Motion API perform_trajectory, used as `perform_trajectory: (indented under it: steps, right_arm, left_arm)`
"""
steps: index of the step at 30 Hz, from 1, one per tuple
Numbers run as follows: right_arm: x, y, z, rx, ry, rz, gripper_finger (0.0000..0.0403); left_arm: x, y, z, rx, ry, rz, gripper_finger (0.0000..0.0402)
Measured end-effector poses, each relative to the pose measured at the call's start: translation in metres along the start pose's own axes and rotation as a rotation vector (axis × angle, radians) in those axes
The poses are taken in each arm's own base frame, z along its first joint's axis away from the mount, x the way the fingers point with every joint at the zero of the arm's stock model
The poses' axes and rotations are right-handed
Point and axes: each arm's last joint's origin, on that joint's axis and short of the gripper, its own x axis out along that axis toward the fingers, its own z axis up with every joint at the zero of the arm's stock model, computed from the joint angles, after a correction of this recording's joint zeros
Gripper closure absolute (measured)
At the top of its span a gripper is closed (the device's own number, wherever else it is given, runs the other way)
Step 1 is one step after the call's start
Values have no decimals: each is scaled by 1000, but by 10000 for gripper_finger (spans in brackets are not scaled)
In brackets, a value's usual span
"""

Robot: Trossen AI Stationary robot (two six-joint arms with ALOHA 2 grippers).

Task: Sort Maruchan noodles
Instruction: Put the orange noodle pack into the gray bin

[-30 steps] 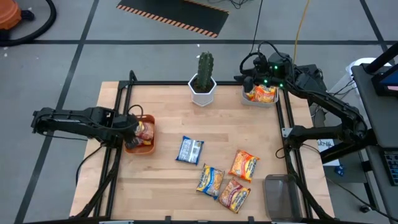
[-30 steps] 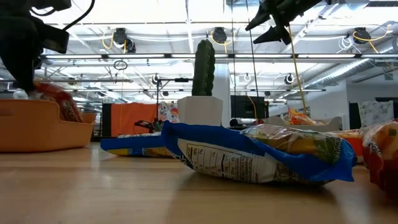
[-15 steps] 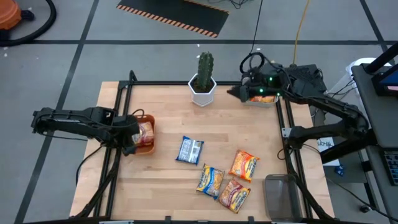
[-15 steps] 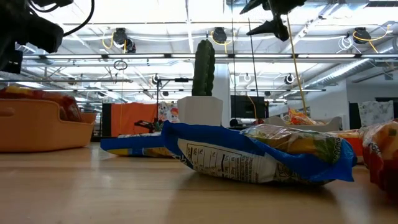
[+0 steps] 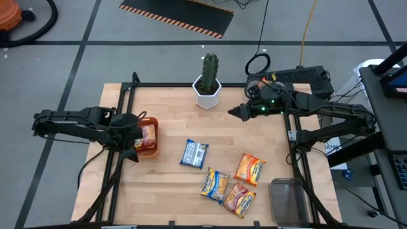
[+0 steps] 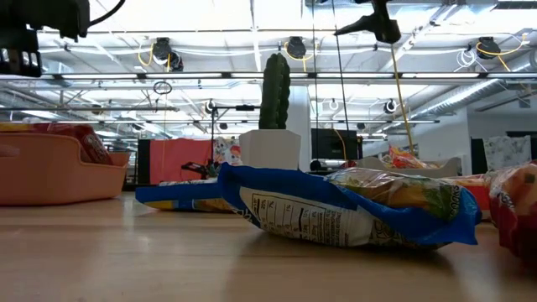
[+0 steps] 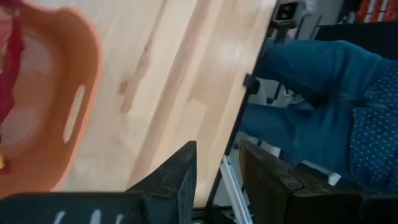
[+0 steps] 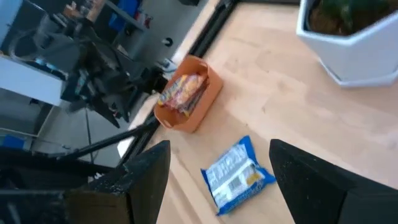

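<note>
A wooden table is seen from above, with a dark robot arm on each side. Nearest the front edge, toward the right, a clear bin sits at the table's corner. Just left of it lie three Maruchan noodle packets close together: a red-orange packet nearest, a yellow-and-blue packet touching its left side, and an orange packet slightly farther back. Left of these and a little farther, near the table's middle, a blue packet lies flat and alone; in the table-level view the yellow-and-blue packet fills the foreground.

At the left edge stands an orange bin holding red-orange packets. The left gripper hangs just beside the bin's near left corner, its fingers slightly parted and holding nothing. A person in blue clothing shows beyond the table edge in the left wrist view.

Farther back, the right gripper hovers over the table's far right part, pointing left, its fingers spread wide and empty. Behind the right arm, at the far right corner, a grey bin is mostly hidden, with a bit of orange packet showing. At the far edge, centre, a cactus stands in a white pot.
</note>
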Motion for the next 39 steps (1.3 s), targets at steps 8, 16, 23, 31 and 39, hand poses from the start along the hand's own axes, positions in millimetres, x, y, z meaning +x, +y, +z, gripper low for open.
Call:
perform_trajectory:
  steps: [8, 16, 23, 31, 39]
  right_arm:
    - [-1, -6, -14, 10, 187, -32, 138]
    - [-8, -20, -28, -128, 467, -51, 138]
    - [-15, -27, -42, -352, 613, -64, 138]
    - [-16, -54, -64, -553, 802, -96, 138]
    - [-7, -92, -93, -689, 927, -64, 138]
  left_arm:
    - [-1, -11, 14, -14, -110, -107, 277]
    - [-6, -22, 33, 32, -427, -72, 277]
    - [3, -20, 48, 36, -501, 32, 277]
    - [29, -15, 72, -13, -440, 108, 277]
    - [56, -13, 96, -15, -430, 121, 277]
